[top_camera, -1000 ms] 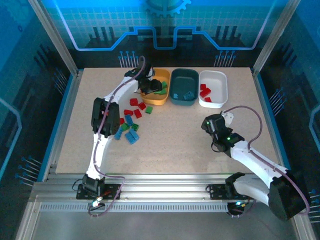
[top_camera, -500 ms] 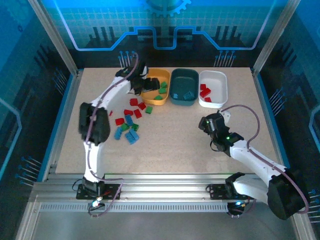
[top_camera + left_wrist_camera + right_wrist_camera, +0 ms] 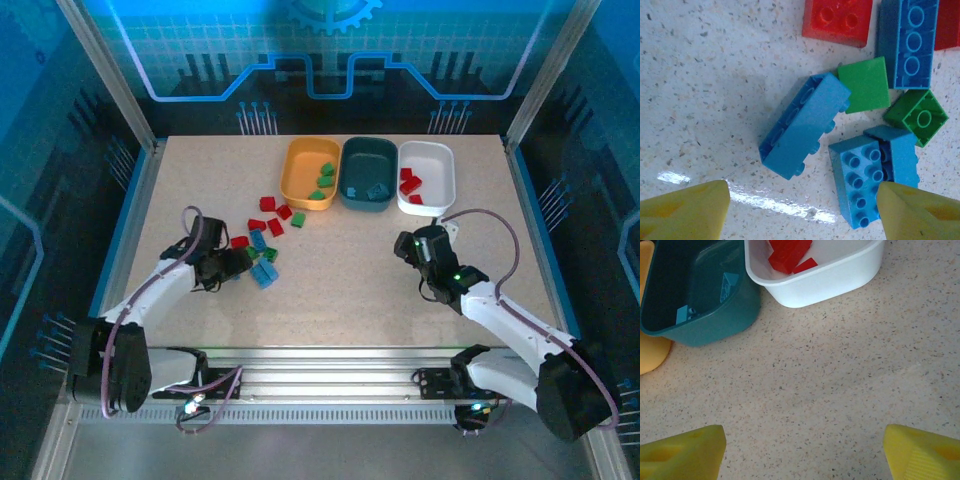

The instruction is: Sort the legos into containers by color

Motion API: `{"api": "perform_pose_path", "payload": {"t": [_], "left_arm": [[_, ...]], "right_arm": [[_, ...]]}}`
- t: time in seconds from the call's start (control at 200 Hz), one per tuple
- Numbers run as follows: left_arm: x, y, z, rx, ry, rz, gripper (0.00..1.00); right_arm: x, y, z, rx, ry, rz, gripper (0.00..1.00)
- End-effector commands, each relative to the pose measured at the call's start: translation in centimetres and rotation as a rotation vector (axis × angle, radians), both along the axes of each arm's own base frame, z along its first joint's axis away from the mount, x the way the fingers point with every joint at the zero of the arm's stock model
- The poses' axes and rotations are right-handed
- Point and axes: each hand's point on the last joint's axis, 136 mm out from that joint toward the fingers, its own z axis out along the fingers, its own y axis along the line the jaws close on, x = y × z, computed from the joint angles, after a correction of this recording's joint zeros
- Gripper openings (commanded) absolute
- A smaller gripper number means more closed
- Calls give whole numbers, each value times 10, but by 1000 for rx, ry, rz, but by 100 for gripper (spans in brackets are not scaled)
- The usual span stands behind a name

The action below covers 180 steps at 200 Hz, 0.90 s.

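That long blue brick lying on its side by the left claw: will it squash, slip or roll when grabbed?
The blue brick looks like hard moulded plastic, so it probably stays stiff. Flat faces and square edges suggest it would slide, not roll, on the shiny table. Being small, it is likely light.

Top cam: I get a strong blue cast from the lit back panel [image 3: 320, 60] and side walls [image 3: 40, 200]. The table [image 3: 350, 290] is evenly bright w/ soft, faint shadows under the arms [image 3: 150, 290]. Corners go dark, and the frame posts [image 3: 105, 75] lean outward, so there's some wide-angle distortion.

Left wrist cam: sharp on the legos [image 3: 867, 85], w/ 1 white glare streak across the table low left. The yellow fingertips [image 3: 685, 212] of the left gripper [image 3: 802, 200] are blurred.

Right wrist cam: bright, flat light. The white bin [image 3: 840, 275] nearly washes out, the teal bin [image 3: 695, 285] is dark inside, and the fingertips [image 3: 682, 455] of the right gripper [image 3: 805, 440] are out of focus.
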Motion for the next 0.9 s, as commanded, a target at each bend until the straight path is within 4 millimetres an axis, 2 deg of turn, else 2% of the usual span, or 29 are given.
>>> {"api": "perform_pose_path", "payload": {"t": [0.0, 0.145, 0.4, 0.54, 0.625, 0.7, 0.895], "left_arm": [[20, -5, 12, -12, -86, -42, 78], [24, 11, -1, 84, -25, -15, 74], [26, 12, -32, 109, 41, -40, 66], [31, 12, -34, 116, 39, -51, 54], [34, 12, -34, 121, 39, -59, 43], [34, 11, -34, 120, 40, -61, 39], [18, 6, -35, 133, 71, -65, 27]], "right_arm": [[1, 3, -1, 1, -5, 17, 83], [1, 3, -1, 0, -4, 19, 83], [2, 4, -2, 0, -2, 22, 83], [2, 5, -2, 0, 0, 27, 83], [2, 5, -2, -1, 1, 28, 83], [2, 5, -2, -2, -1, 29, 83], [3, 6, -3, -2, 3, 29, 83]]}}
